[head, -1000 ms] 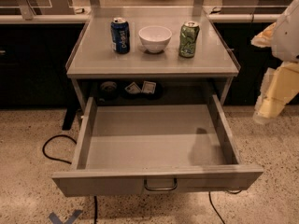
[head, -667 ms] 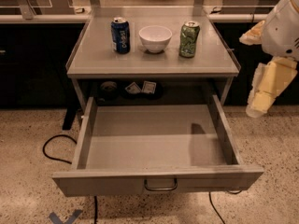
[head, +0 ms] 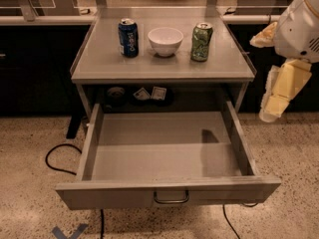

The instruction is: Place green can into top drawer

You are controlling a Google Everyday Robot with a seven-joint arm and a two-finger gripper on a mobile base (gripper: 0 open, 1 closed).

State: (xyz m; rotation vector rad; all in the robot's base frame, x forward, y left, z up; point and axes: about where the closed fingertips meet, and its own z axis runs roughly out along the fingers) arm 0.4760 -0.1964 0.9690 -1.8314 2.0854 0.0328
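Note:
The green can (head: 201,42) stands upright on the grey table top, at the right of a white bowl. The top drawer (head: 164,190) is pulled fully out below the table top, its inside bare, its silver bar handle (head: 171,199) at the front middle. My gripper (head: 271,108) hangs at the right edge of the view, beside the table's right side, above the floor and outside the drawer. It is higher than the can and well to its right, holding nothing that I can see.
A blue can (head: 128,38) and the white bowl (head: 165,41) stand on the table top (head: 104,63) left of the green can. Small items lie on the shelf (head: 149,94) behind the drawer. A black cable (head: 55,158) runs on the speckled floor at left.
My arm and gripper have moved slightly left, closer to the table's right side. The cans, bowl and drawer have not moved.

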